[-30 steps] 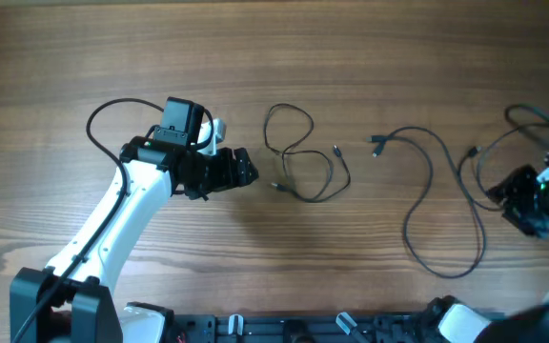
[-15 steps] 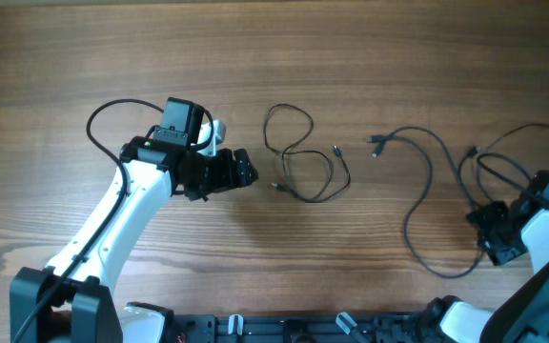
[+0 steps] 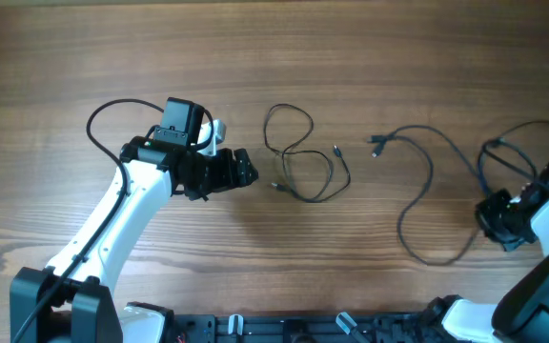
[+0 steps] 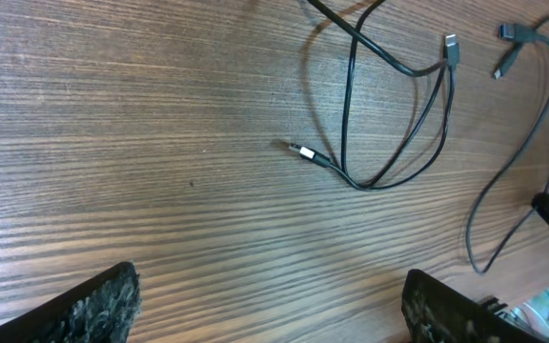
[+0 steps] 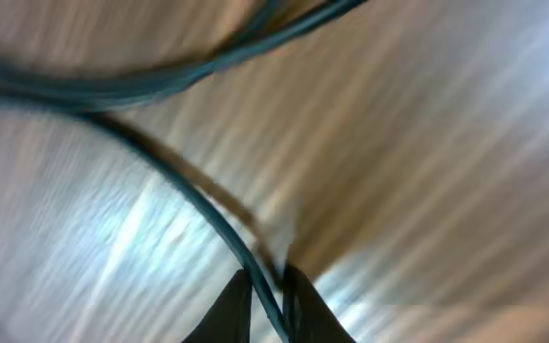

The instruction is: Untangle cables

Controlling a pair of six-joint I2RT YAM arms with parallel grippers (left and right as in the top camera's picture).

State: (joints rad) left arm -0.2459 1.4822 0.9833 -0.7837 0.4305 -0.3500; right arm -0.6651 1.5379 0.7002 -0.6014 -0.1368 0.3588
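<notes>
Two thin black cables lie on the wooden table. One cable (image 3: 303, 157) lies in loose loops at the centre; it also shows in the left wrist view (image 4: 389, 114). A longer cable (image 3: 427, 191) runs from a plug near the centre right across to my right gripper (image 3: 492, 221). The right gripper is shut on this cable, which passes between the fingertips in the blurred right wrist view (image 5: 267, 295). My left gripper (image 3: 246, 171) is open and empty, just left of the centre cable, with its fingers wide apart (image 4: 270, 305).
A thicker black wire (image 3: 112, 114) loops off the left arm. The table's front rail (image 3: 284, 329) runs along the bottom edge. Another strand of cable (image 3: 518, 143) curves near the right edge.
My right gripper moved down and left, then back right a little, dragging the long cable and reshaping its loops. The left arm and centre cable have not moved.
</notes>
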